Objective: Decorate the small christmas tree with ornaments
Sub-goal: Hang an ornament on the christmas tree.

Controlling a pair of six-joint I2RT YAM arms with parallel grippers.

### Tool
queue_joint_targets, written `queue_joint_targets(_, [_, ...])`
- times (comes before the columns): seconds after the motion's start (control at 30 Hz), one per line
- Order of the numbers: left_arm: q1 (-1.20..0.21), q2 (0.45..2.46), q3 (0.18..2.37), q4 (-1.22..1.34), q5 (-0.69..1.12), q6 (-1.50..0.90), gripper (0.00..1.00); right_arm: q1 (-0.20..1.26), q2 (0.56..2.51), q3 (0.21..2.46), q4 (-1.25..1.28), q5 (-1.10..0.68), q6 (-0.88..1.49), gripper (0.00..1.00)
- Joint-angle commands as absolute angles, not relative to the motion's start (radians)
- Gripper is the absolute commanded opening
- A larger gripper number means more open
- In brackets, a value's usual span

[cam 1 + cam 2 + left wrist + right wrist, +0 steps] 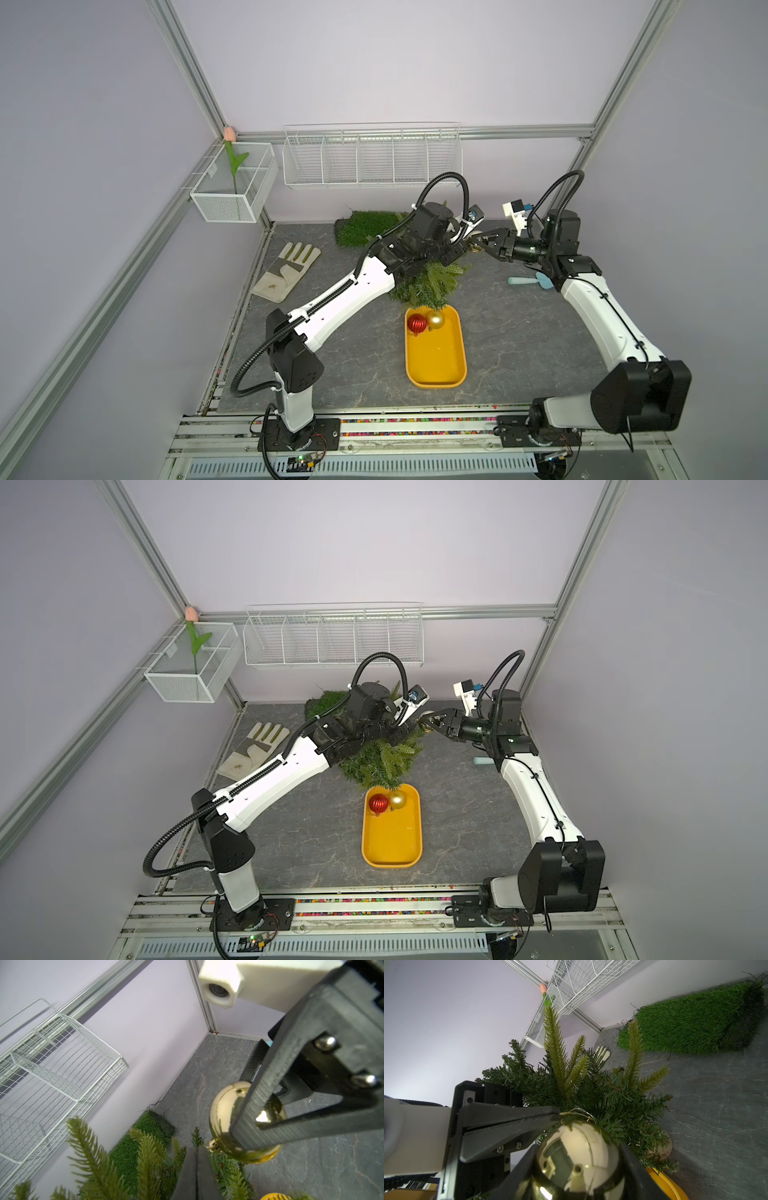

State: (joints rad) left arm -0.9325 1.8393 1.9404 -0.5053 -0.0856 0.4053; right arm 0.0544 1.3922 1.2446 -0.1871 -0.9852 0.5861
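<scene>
Ornaments are split up: the shiny pale gold ornament (pixel 577 1159) is clamped between my right fingers (pixel 255 1105), spread partway around its body, against the far right side of the small christmas tree (pixel 432 282) (it stands mid-way across the table (pixel 332 332), just beyond the yellow tray (pixel 436 374)). My left fingers (pixel 519 1112) are pressed fully together on its thin gold loop (pixel 578 1109) above the branches. The red ornament (pixel 417 323) and matte gold ornament (pixel 436 319) lie touching at the tray's far end.

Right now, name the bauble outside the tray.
The shiny pale gold bauble, gripped by the right hand; the red bauble and matte gold bauble lie in the yellow tray.
</scene>
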Motion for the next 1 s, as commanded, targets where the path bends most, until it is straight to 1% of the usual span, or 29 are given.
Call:
queue_joint_targets(0.0, [-0.937,1.843,1.961,-0.572,-0.123,0.423,0.0,0.061,1.375,1.255,-0.187,-1.002,0.56,0.15])
queue_joint_targets(0.63, [-0.951,1.807,1.973,-0.578,-0.132,0.414,0.0,0.061,1.325,1.226,-0.166,-0.996,0.547,0.14])
queue_joint_targets(0.97, [-0.951,1.813,1.99,-0.563,-0.137,0.419,0.0,0.039,1.29,1.238,-0.237,-0.887,0.492,0.13])
